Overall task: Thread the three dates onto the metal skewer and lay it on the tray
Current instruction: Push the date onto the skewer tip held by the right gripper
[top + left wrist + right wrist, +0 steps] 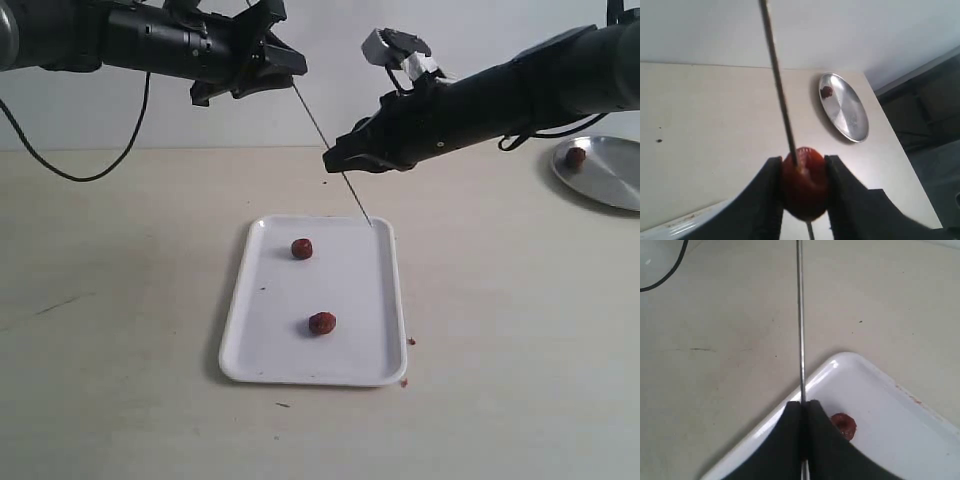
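one date (804, 187), dark red and glossy, sits pinched in my left gripper (803, 167), and the skewer (312, 118) passes through it. the skewer is a thin, straight grey rod, tilted, clamped lower down in my right gripper (802, 407). its low tip hangs at the tray's far right corner. the tray (350, 290) is white and rectangular, with rounded corners. two wrinkled dates lie on it, well apart: a far date (302, 248) and a near date (322, 323) by the middle.
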`<state>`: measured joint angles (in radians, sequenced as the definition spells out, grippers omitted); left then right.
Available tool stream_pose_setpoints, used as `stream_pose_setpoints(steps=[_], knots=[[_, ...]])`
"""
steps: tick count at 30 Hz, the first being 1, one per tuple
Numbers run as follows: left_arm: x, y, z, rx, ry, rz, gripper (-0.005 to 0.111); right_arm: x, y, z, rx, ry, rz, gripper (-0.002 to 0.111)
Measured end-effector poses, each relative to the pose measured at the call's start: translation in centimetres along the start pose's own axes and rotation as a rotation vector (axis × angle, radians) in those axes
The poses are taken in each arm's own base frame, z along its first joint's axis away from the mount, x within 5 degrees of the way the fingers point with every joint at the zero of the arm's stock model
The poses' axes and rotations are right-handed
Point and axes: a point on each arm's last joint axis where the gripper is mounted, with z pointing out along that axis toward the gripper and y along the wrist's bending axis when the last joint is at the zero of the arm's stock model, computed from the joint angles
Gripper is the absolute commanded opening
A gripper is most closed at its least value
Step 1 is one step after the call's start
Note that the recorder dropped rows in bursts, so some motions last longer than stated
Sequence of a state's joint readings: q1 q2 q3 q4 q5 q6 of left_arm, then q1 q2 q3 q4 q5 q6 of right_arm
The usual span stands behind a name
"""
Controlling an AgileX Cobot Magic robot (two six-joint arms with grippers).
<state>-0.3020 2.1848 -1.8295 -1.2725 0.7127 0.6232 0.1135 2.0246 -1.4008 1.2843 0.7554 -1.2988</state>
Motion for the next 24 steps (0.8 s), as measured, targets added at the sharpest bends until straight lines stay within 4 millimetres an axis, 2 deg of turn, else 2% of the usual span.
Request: stream_pose_setpoints(steps=[8,19,21,24], knots=[[0.9,-1.1,0.9,0.020,0.030,0.009,0.029,-0.7,-0.1,0.0,0.009,-0.075,-0.020,0.000],[1.4,-1.4,1.2,0.011,0.057,0.037,0.029,-1.0,-0.3,-0.1,0.032,-0.113,-0.058,0.000],[1.4,-1.4,1.2,0.007,0.060,0.043,0.032,-1.0,-0.3,-0.1,0.033,-0.112,-0.061,0.000],[1.5,-1.4,1.2,0.004,0.063,0.049,0.044,-1.0,-0.3,-0.1,0.032,-0.114,-0.059,0.000]])
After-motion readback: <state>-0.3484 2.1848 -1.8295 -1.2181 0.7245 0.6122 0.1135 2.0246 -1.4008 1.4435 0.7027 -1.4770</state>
